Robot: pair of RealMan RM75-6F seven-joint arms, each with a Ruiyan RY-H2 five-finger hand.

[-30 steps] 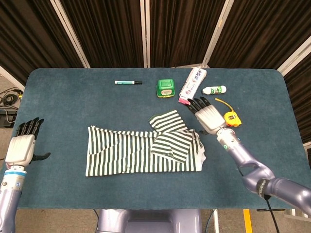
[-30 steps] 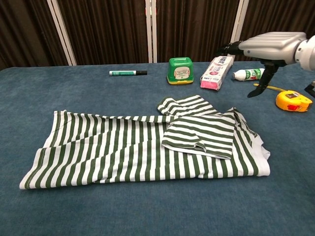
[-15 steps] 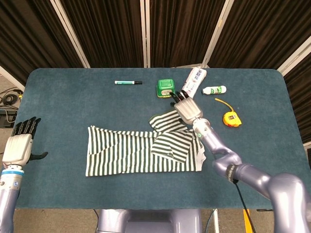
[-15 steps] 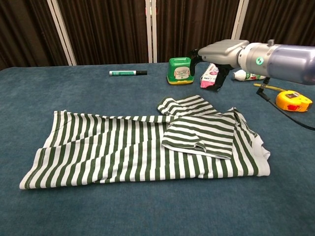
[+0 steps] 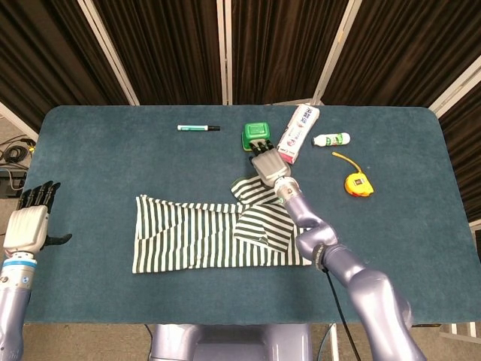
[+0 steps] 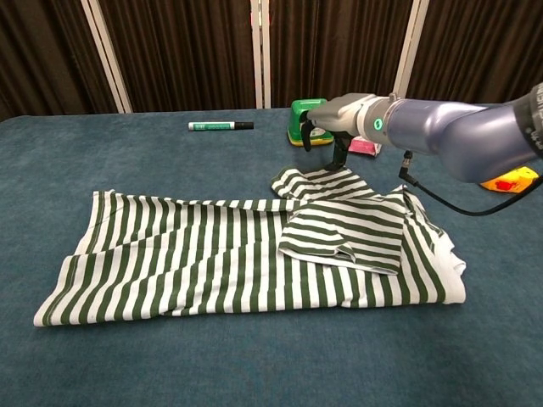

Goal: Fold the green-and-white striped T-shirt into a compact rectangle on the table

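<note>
**A:** Where does the shirt lie?

**B:** The striped T-shirt (image 5: 218,233) is spread flat near the middle of the blue table (image 5: 113,158), already narrowed, with one sleeve folded in over the chest and the other sleeve (image 6: 318,181) poking out on the far side. The right hand (image 5: 263,160) hovers over that far sleeve, holding nothing, fingers (image 6: 307,134) spread and pointing forward; whether they touch the cloth I cannot tell.

**A:** And the other hand?

**B:** The left hand (image 5: 30,222) is well apart, over the table's left edge, fingers loosely extended and empty.

**A:** How will the cloth behave?

**B:** I judge it light, soft and limp. It will sag and wrinkle if lifted at one point, and may drag on the felt-like surface. Best to pinch the sleeve at its outer cuff, lift low, and lay it inward over the body.

**A:** Any hazard?

**B:** The green box (image 5: 255,135) sits just beyond the right hand and could be knocked.
</note>
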